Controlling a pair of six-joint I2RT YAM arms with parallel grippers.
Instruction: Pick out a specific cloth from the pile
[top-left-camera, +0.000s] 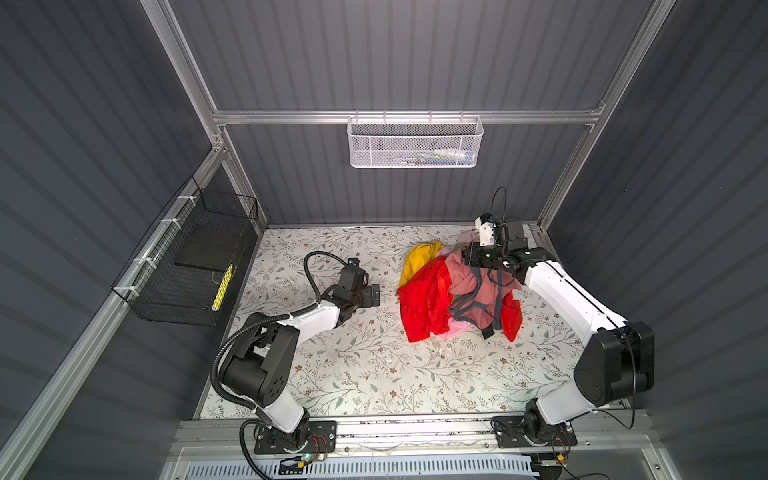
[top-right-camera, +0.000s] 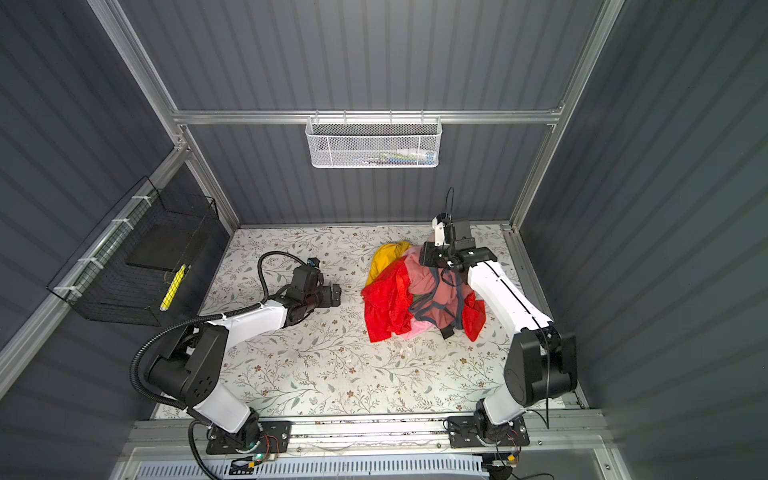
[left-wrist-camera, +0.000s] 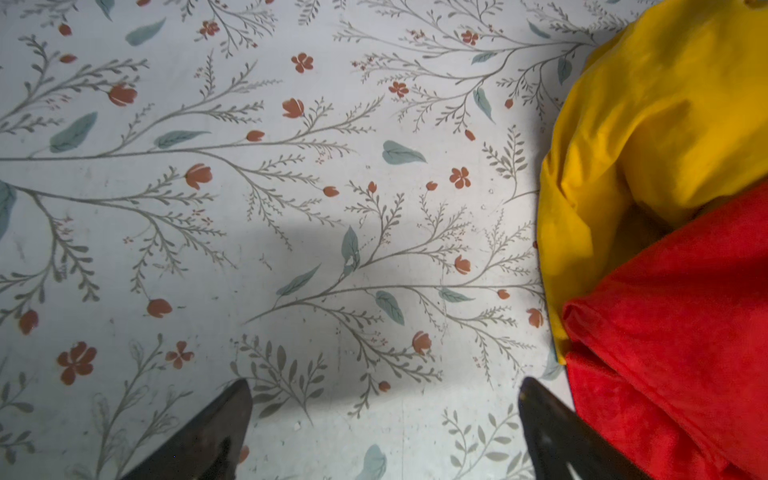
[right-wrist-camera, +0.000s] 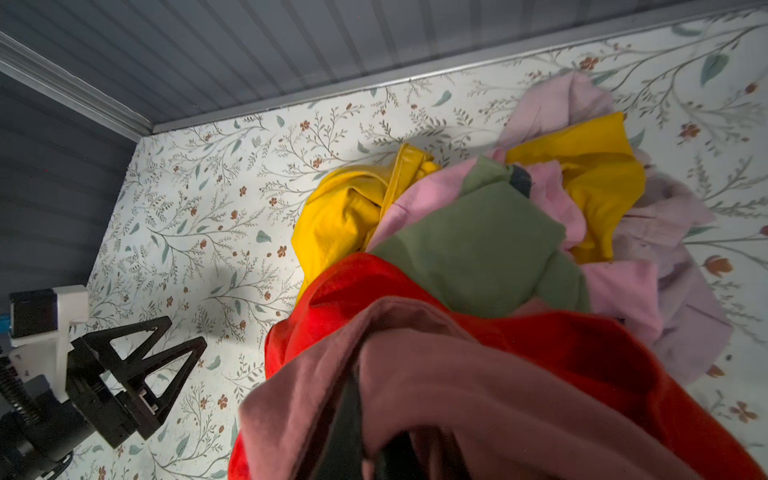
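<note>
Status: extraction begun, not complete.

1. Near zone. The floral tabletop (top-left-camera: 374, 374) in front of the pile is bare; there is room to set a garment down.
2. Left pincer (left-wrist-camera: 384, 392): jaws wide, holding nothing, low over the tabletop just beside the pile's left edge. It touches no fabric.
3. The pile (top-left-camera: 424, 307) sits right of centre. The large red garment (top-right-camera: 386, 307) dominates its left side. A light pink piece (top-left-camera: 457, 328) shows at the near edge, and the right wrist view shows an olive piece (right-wrist-camera: 478, 249) underneath.
4. The cloth (top-left-camera: 478, 286), dusty salmon with grey-blue trim bands, lies on top of the pile. Its upper end is gathered in the right pincer (top-left-camera: 473, 262), which is clamped on it. Its lower part drapes over the red garment and touches it.
5. Remaining, by my judgement: raise the cloth clear and place it apart. Risk: the red garment, pressed against it on both sides, may drag along.
6. Far zone. A yellow garment (top-left-camera: 419, 257) forms the pile's far-left edge. A white mesh basket (top-left-camera: 415, 143) hangs on the back rail and a black wire basket (top-left-camera: 187, 266) on the left wall; both are well apart from the work.
</note>
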